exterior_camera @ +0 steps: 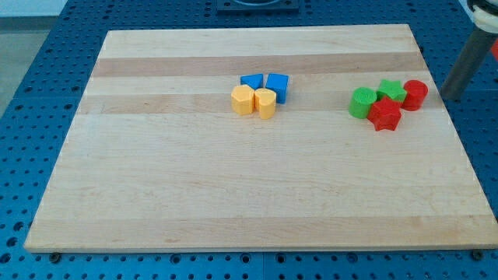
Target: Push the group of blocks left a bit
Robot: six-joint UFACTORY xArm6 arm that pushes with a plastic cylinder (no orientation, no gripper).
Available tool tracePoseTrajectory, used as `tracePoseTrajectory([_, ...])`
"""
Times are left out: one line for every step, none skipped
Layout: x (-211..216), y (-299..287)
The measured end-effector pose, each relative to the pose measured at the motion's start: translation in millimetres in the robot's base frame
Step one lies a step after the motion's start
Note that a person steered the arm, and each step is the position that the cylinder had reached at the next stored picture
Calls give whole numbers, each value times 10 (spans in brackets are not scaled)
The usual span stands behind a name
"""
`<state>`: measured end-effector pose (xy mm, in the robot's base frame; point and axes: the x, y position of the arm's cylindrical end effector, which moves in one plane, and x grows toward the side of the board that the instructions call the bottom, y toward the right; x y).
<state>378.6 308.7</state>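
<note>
Two groups of blocks lie on the wooden board (pixel 233 194). Near the middle top, a blue triangular block (pixel 250 81) and a blue cube (pixel 278 85) sit behind a yellow hexagonal block (pixel 243 100) and a yellow rounded block (pixel 265 103), all touching. At the view's right, a green round block (pixel 362 103), a green star (pixel 391 90), a red star (pixel 384 114) and a red round block (pixel 415 94) cluster together. My tip (pixel 450 97) stands at the board's right edge, just right of the red round block, a small gap apart.
The board lies on a blue perforated table (pixel 31 93). The board's right edge (pixel 459 148) runs just beside my tip. A dark fixture (pixel 257 5) sits at the view's top centre.
</note>
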Motion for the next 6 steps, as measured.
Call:
tracePoseTrajectory([3, -92])
tracePoseTrajectory([8, -218])
tracePoseTrajectory([12, -379])
tracePoseTrajectory([40, -585])
tracePoseTrajectory([91, -776])
tracePoseTrajectory([94, -970])
